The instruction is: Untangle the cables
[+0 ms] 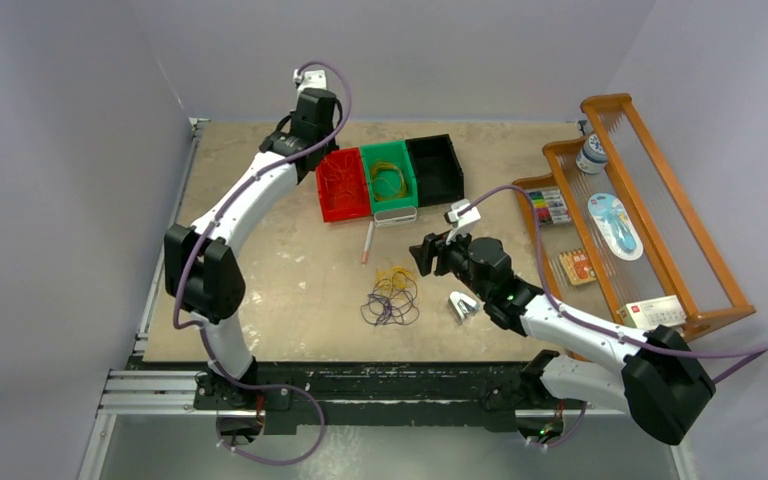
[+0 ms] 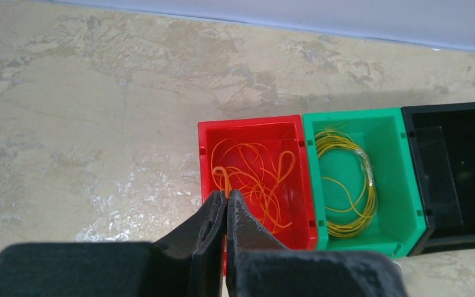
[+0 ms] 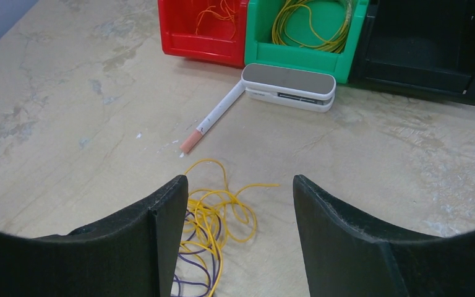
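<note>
My left gripper [image 2: 227,195] hangs over the red bin [image 2: 250,119], shut on a loop of the red-orange cable [image 2: 263,179] whose coils lie in that bin. A yellow cable [image 2: 362,185] lies coiled in the green bin [image 2: 352,114]. The black bin [image 2: 451,106] looks empty. On the table a tangle [image 1: 392,295] of yellow cable [image 3: 219,204] and dark purple cable [image 3: 195,260] lies loose. My right gripper [image 3: 240,179] is open and empty, just above and to the right of the tangle; it also shows in the top view [image 1: 422,252].
A white flat device [image 3: 289,86] lies in front of the green bin, with a white pen [image 3: 213,117] beside it. A small metal clip [image 1: 462,305] lies right of the tangle. A wooden rack [image 1: 660,200] with small items stands at the right.
</note>
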`<state>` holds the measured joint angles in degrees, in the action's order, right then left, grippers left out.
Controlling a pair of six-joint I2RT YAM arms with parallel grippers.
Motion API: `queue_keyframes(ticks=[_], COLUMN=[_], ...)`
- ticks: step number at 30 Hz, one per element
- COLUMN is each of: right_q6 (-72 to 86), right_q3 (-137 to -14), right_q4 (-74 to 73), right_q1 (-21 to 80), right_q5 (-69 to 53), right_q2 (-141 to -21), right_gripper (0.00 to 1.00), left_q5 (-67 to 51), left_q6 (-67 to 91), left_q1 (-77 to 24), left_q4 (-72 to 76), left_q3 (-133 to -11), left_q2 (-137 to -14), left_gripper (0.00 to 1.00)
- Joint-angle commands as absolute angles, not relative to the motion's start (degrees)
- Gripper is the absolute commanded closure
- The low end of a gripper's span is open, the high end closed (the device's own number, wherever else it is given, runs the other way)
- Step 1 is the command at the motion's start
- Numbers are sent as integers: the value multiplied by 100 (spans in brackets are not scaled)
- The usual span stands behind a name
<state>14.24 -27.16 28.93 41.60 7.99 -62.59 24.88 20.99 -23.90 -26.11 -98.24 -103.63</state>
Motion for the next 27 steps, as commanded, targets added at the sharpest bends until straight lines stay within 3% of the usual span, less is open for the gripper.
queue_keyframes(ticks=[1,27], right_q6=[1345,1337], right_q3=[-3001,-3080], right_q4=[2977,2739], right_q1=[4167,4166], right_q5=[923,976], right_q2=[-6214,-6288], right_gripper=[34,34], left_q5=[2574,1740], left_q6=[2206,2382], left_q1=[-2278,-2242], left_q4=[-2092,-1369], left_q3=[-9876,-9824], left_q2=[-10492,-12022], left_gripper=[100,100])
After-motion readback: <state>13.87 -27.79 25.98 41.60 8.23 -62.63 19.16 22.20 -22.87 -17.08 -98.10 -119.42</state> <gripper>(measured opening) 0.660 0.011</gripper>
